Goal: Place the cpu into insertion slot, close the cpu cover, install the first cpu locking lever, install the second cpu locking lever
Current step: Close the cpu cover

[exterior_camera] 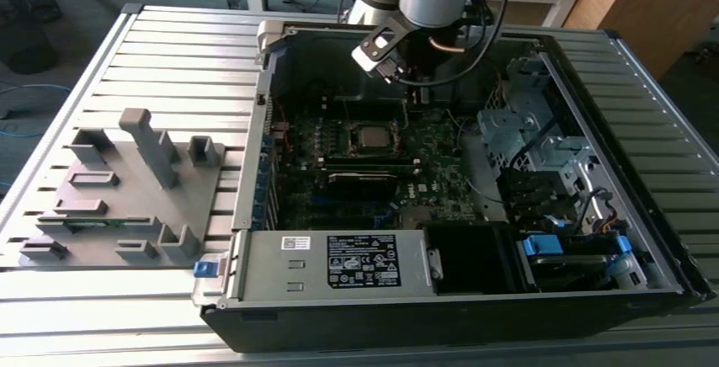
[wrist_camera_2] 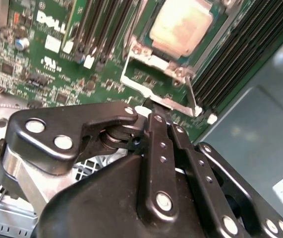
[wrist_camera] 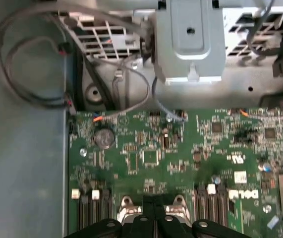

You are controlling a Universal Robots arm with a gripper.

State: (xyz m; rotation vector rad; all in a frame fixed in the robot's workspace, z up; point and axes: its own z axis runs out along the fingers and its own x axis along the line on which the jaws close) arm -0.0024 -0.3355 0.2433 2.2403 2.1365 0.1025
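Note:
The cpu (wrist_camera_2: 181, 27), a square chip with a dull silver top, lies in the insertion slot (wrist_camera_2: 219, 26) on the green motherboard (exterior_camera: 433, 144); the exterior view shows the cpu (exterior_camera: 375, 137) mid-board. The cpu cover (wrist_camera_2: 153, 62), a silver frame with a big cut-out, is flipped open away from the slot. A thin metal lever (wrist_camera_2: 191, 96) stands beside it. My gripper (wrist_camera_2: 153, 110) is shut, its black fingertips touching the cover's outer edge. In the first wrist view, my gripper (wrist_camera: 153, 213) sits between the cover's two silver corners (wrist_camera: 126, 203). In the exterior view, my gripper (exterior_camera: 402, 81) hangs over the board's far side.
Black memory slots (wrist_camera_2: 240, 49) flank the socket. Case walls surround the board, with a drive cage (exterior_camera: 528, 131) at the exterior view's right and a power supply (exterior_camera: 337, 262) at the front. Loose cables (wrist_camera: 32, 64) lie by the case wall. A grey fixture plate (exterior_camera: 124, 190) rests outside.

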